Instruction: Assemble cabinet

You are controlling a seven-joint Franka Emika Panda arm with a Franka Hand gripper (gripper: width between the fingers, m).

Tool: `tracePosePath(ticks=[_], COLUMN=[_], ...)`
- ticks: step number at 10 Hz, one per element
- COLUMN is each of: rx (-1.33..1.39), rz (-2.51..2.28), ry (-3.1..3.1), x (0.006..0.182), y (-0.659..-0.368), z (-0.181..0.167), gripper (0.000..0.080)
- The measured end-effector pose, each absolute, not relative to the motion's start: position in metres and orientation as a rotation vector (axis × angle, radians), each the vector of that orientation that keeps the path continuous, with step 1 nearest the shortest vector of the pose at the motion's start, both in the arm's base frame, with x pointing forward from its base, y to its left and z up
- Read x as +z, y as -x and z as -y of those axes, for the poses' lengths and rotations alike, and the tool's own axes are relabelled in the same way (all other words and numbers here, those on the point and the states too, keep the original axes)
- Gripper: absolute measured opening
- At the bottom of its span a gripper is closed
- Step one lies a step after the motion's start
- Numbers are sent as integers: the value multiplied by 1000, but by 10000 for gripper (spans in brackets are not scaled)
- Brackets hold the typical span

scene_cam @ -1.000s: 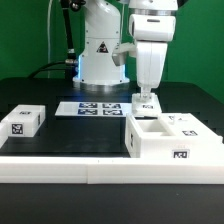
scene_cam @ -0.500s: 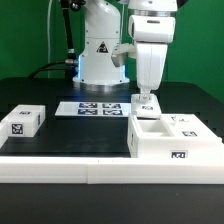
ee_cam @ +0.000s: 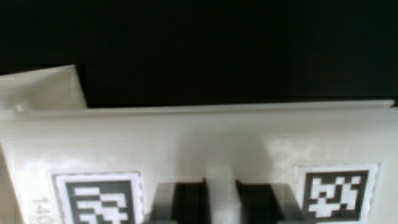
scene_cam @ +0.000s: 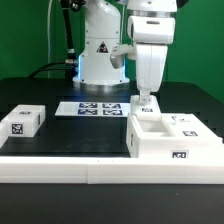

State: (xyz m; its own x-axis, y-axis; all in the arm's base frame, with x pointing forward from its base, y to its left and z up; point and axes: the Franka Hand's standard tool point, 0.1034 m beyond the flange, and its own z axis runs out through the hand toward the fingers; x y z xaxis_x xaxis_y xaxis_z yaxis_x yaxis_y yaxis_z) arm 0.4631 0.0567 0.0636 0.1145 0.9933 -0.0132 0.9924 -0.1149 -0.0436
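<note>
Cabinet (scene_cam: 172, 146) sits at the worktop's front edge, toward the exterior view's right corner, open side up. Gripper (scene_cam: 146, 101) holds a white tagged piece at its rear, clenched: fingers (ee_cam: 185, 205) drawn together, only a pale sliver between. Small box (scene_cam: 22, 120) near the front left corner. Marker board (scene_cam: 95, 107) mid-worktop.

large white plastic hollow cabinet box (scene_cam: 170, 140) sits near the tabletop (scene_cam: 80, 135) front edge, exterior view's right. small white tagged block (scene_cam: 22, 120) sits front, exterior view's left. marker board (scene_cam: 95, 107) lies farther back, between them.
</note>
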Motion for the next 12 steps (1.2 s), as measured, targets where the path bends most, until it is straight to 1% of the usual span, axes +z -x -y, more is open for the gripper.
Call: tracePosePath(ticks=[4,5,9,12], rx=[63,44,-26,-32], rz=[2071,2103,2150,2151], ry=[2326,2296,2281,2283], x=[61,56,60,60], y=[-462,-465,-507,-510], z=[-57,-54,-54,-55], gripper=[70,70,72,72])
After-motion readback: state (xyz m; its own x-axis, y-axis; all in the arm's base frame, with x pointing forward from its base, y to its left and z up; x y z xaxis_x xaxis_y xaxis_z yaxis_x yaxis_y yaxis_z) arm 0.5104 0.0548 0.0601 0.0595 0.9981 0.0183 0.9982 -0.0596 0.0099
